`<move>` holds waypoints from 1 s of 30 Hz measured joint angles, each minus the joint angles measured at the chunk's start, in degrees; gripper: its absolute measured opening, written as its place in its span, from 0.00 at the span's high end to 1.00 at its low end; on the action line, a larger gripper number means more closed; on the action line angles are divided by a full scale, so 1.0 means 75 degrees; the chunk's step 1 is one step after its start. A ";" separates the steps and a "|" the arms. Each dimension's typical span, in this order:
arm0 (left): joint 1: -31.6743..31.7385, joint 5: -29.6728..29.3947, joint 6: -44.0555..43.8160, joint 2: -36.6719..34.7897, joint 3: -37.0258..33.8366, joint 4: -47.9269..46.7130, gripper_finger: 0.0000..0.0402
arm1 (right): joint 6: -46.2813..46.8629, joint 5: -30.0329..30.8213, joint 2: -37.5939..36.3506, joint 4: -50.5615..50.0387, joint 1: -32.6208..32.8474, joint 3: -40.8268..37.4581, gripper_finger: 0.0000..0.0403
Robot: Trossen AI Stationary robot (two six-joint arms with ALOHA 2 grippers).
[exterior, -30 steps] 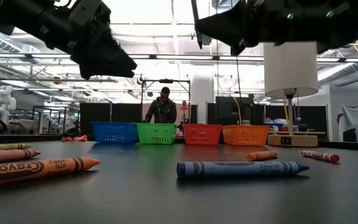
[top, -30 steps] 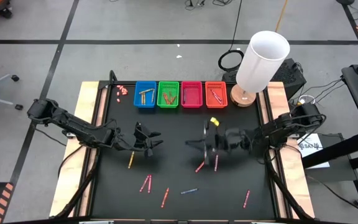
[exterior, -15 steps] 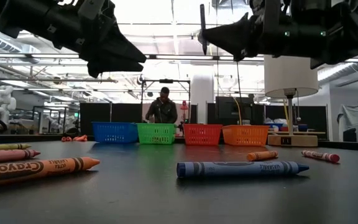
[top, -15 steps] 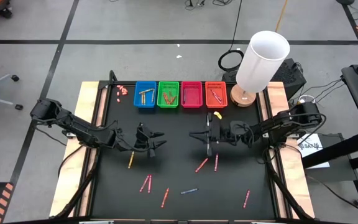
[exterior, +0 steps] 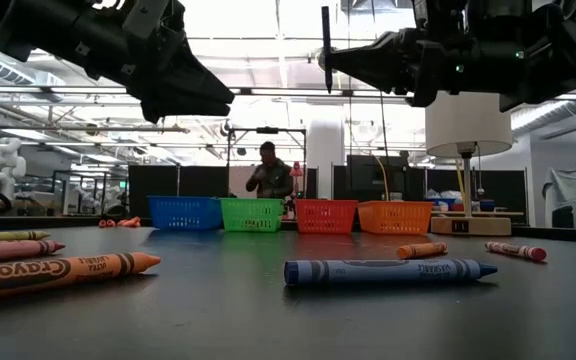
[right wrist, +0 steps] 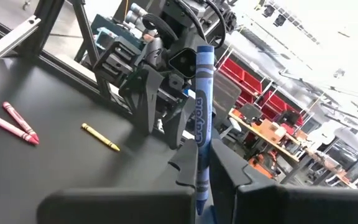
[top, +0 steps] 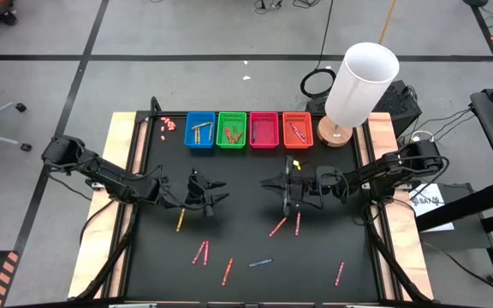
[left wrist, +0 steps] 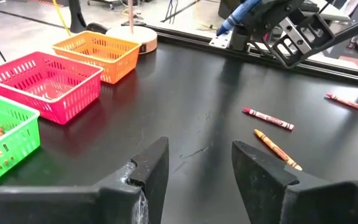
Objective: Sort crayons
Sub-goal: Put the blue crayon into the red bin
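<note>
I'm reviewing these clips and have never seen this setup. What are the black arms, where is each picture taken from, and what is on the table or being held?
Two dark robot arms work over a black table. One picture looks straight down, one looks level across the tabletop, and one comes from each wrist. The right gripper is shut on a blue paper-wrapped crayon, held off the table. The left gripper is open and empty above the table. Loose crayons lie scattered on the table. At the far edge stand four small plastic baskets: blue, green, pink and orange.

high view looks straight down, low view level across the table [top: 255, 282]; both share the baskets [exterior: 288, 214].
</note>
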 joint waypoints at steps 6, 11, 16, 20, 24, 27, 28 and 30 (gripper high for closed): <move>-0.0003 -0.0083 0.0070 0.0000 0.0000 0.0000 0.57 | 0.0006 0.0001 0.0000 -0.0006 0.0000 0.0000 0.99; -0.0003 -0.0087 0.0177 0.0000 0.0000 0.0000 0.57 | 0.0015 0.0003 0.0000 -0.0055 0.0000 0.0000 0.99; -0.0003 -0.0095 0.0195 0.0000 0.0000 -0.0003 0.57 | 0.0105 0.0006 0.0000 -0.0405 0.0000 0.0000 0.99; -0.0003 -0.0104 0.0192 0.0000 0.0000 -0.0008 0.57 | 0.0673 0.0006 0.0000 -0.0556 0.0000 0.0000 0.99; -0.0003 -0.0107 0.0192 0.0000 0.0000 -0.0012 0.57 | 0.1150 0.0006 0.0000 -0.0577 0.0000 0.0000 0.99; -0.0003 -0.0110 0.0157 0.0000 0.0000 -0.0012 0.57 | 0.1453 0.0026 0.0000 -0.0577 0.0000 0.0000 0.99; -0.0003 -0.0110 0.0157 0.0000 0.0000 -0.0012 0.57 | 0.1566 0.0025 0.0000 -0.0577 0.0000 0.0000 0.99; -0.0003 -0.0110 0.0154 0.0000 0.0000 -0.0012 0.57 | 0.1863 0.0028 0.0000 -0.0579 0.0000 0.0000 0.99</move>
